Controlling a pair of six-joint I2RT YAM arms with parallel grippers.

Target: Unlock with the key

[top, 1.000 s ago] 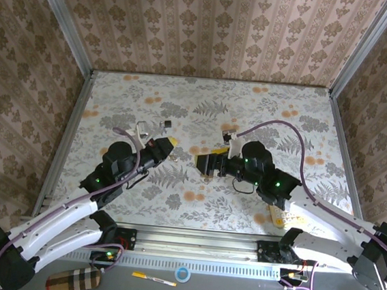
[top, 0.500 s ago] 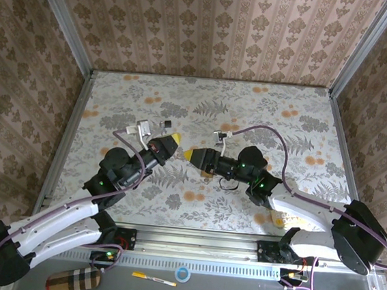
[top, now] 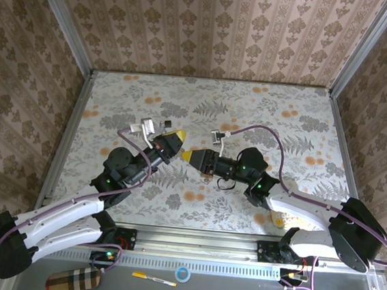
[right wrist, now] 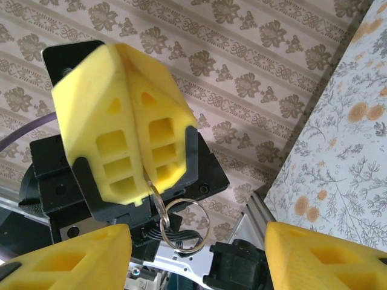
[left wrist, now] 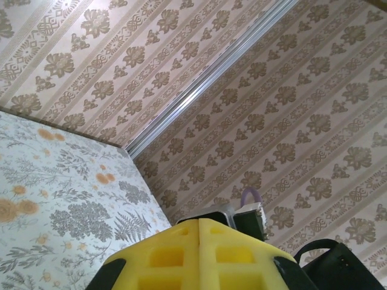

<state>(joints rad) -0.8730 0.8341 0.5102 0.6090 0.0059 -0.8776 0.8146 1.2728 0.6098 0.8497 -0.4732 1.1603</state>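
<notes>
In the top view my left gripper (top: pixel 171 143) and right gripper (top: pixel 191 156) meet tip to tip above the middle of the flowered table (top: pixel 265 117). The right wrist view faces the left gripper's yellow pads (right wrist: pixel 130 121). They are shut on a thin metal strip, and a wire key ring (right wrist: pixel 181 223) hangs from it. My right gripper (right wrist: pixel 196 260) is open, with the ring just ahead of the gap between its pads. A tiny dark squarish thing (top: pixel 169 123) lies on the table beyond the left gripper. The left gripper (left wrist: pixel 199 226) has its pads pressed together.
Patterned walls and an aluminium frame (top: pixel 64 139) close in the table on three sides. Purple cables loop above both wrists. On the ledge in front of the arm bases lie a checked pouch (top: pixel 73 281), a pen (top: pixel 153 278) and a tape roll (top: pixel 182 274).
The right gripper has swung left to face the left gripper's tip, and its jaws have narrowed. The left gripper has shifted slightly up and to the right, still shut.
</notes>
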